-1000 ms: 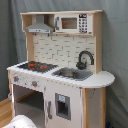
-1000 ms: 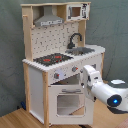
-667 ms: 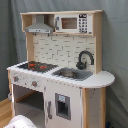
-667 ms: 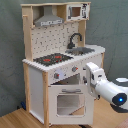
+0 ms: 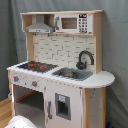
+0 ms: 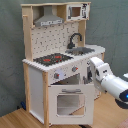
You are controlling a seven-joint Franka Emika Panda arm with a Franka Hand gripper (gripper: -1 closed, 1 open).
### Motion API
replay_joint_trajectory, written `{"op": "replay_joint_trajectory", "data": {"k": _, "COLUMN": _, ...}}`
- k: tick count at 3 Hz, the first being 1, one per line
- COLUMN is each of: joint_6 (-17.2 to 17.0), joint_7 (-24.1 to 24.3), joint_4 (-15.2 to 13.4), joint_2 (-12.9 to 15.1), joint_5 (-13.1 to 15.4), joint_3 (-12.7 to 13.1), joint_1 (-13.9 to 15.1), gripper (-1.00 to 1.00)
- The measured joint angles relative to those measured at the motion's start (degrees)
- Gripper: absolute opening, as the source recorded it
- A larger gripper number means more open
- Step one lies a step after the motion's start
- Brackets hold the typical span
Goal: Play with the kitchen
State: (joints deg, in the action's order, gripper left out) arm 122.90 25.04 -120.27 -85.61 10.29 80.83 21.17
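The arm [image 6: 107, 80] reached beside the kitchen [image 6: 60, 60]; claw state unclear, so it needed slow, square contact at the oven door [image 6: 69, 102]

In the second exterior view the white arm [image 6: 107, 80] reaches toward the kitchen [image 6: 55, 75] beside its oven door [image 6: 67, 102].
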Motion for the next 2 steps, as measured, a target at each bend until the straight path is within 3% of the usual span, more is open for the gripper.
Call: {"op": "replay_joint_trajectory", "data": {"k": 2, "joint_6": -0.1, "joint_7": -13.5, "joint_4": -0.5, "joint_2": 0.2, "joint_5": 0.3, "joint_3": -5.5, "joint_1": -1.4, "gripper": 1.0}}
